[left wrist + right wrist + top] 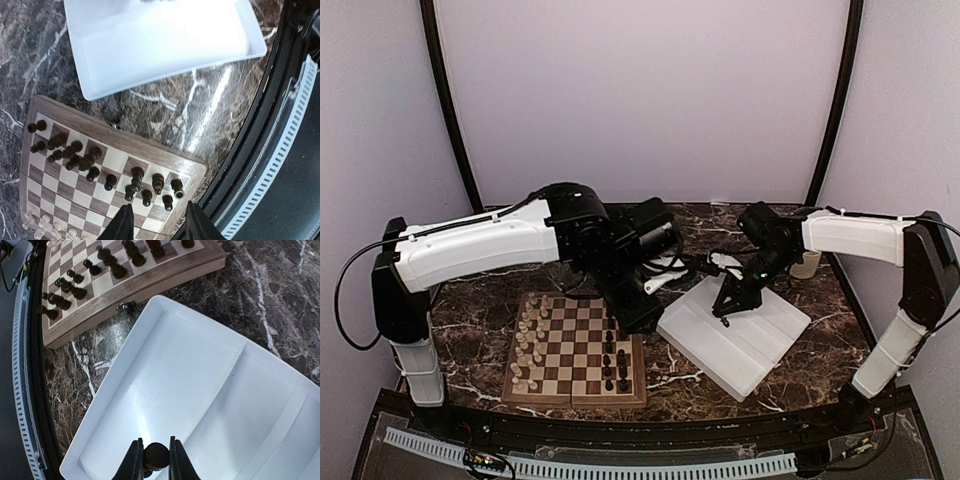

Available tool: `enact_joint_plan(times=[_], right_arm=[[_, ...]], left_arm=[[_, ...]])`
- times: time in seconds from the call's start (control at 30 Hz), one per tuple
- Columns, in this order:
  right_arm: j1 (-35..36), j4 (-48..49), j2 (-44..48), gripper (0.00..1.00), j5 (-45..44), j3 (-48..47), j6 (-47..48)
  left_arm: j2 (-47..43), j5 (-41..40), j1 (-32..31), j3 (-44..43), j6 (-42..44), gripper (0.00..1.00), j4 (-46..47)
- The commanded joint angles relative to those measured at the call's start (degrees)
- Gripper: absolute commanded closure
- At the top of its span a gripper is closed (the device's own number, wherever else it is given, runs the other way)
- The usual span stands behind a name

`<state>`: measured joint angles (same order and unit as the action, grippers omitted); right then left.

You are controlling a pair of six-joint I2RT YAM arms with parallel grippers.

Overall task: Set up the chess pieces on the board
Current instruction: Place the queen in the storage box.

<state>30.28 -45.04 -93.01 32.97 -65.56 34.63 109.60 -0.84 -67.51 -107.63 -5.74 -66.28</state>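
Right wrist: dark chess piece (pixel 157 455) pinched in my right claw (pixel 152 456), over the white tray (pixel 210 370).
Left claw (pixel 159 215) parted, empty, above the board (pixel 160 152).

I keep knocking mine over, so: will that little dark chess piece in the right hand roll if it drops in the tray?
Probably yes: the dark chess piece looks round, and the white tray floor looks smooth. It also seems light, being tiny, narrower than the right hand that pinches it.

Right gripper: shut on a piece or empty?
Right gripper shut on a dark chess piece, pinched between its fingers over the white tray.
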Motion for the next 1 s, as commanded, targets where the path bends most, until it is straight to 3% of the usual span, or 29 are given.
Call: enact_joint_plan(times=[0.0, 0.17, 0.3, 0.5, 0.63, 0.97], right_arm=[[4.14, -3.24, -3.42, 0.89, -4.32, -1.19, 3.73], [4.76, -3.20, -3.24, 0.89, -4.73, -2.46, 3.96], [6.05, -2.52, -5.55, 0.88, -5.45, -2.64, 5.88], [8.99, 0.31, -12.51, 0.84, -9.22, -4.60, 7.73], [9.61, 1.86, -15.07, 0.76, -10.58, -5.45, 7.40], [9.62, 4.89, -6.68, 0.60, -13.70, 1.96, 4.09]], left_arm=[[-3.95, 3.28, 3.34, 0.62, -4.64, 0.60, 12.22], [-10.43, 10.49, 9.59, 14.15, -14.67, 0.54, 36.36], [-14.50, 15.29, 13.83, 22.01, -19.50, 0.48, 47.85], [-13.71, 16.74, 14.89, 20.30, -17.24, 0.47, 47.68], [-14.33, 17.35, 14.86, 21.17, -16.59, 0.46, 47.42], [-14.64, 16.65, 15.16, 22.26, -15.29, 0.45, 46.79]])
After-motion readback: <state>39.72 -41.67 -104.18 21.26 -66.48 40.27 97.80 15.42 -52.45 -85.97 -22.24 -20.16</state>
